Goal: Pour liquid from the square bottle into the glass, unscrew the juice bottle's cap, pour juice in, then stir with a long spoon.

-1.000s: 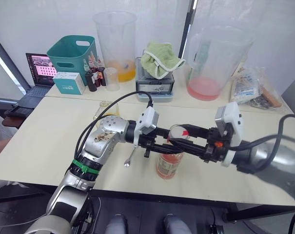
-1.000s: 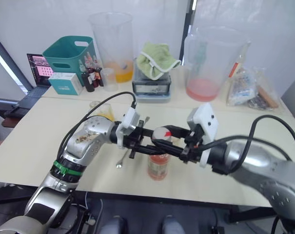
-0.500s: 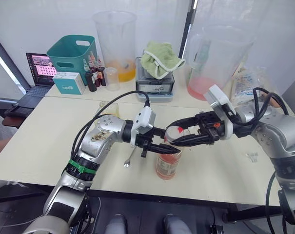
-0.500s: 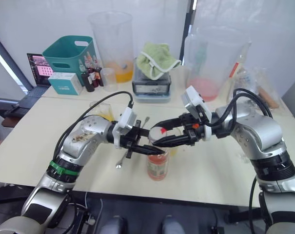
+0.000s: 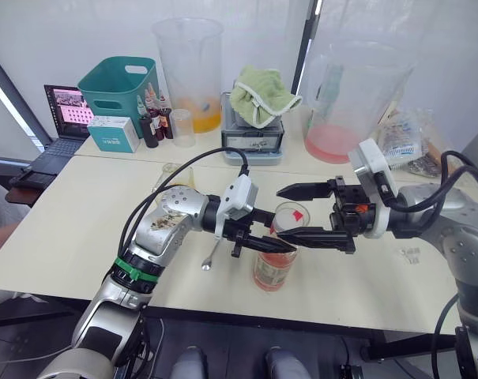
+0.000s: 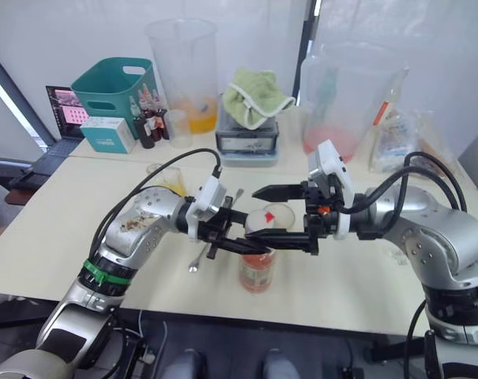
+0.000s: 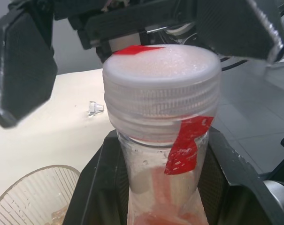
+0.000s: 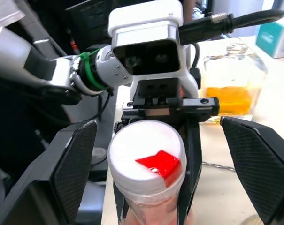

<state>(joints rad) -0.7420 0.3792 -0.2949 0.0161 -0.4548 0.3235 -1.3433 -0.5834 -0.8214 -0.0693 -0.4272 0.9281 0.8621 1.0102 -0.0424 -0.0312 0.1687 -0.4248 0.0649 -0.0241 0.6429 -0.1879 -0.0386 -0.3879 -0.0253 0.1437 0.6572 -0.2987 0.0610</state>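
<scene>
The juice bottle (image 5: 272, 268) stands upright near the table's front edge, with pinkish drink inside. My left gripper (image 5: 272, 243) is shut on its neck just under the juice bottle's cap (image 8: 146, 157), which is white with a red mark and sits on the bottle. My right gripper (image 5: 280, 212) is open wide, one finger on each side of the cap and neither touching it. The square bottle (image 8: 233, 79), with orange liquid, stands behind my left arm. The glass (image 7: 34, 201) stands close beside the juice bottle. The long spoon (image 5: 211, 254) lies on the table under my left forearm.
Along the back stand two huge clear pitchers (image 5: 188, 71) (image 5: 345, 99), a teal basket (image 5: 116, 88), small dark dropper bottles (image 5: 152, 126), a green towel on a grey box (image 5: 258, 99) and a laptop (image 5: 61, 122). Bags (image 5: 408, 142) lie at the right. A small glass stopper (image 5: 408, 254) lies near my right arm.
My right gripper, closed around the cap a second ago, turned at the wrist and has now opened wide. My left gripper and the bottle have stayed put.
</scene>
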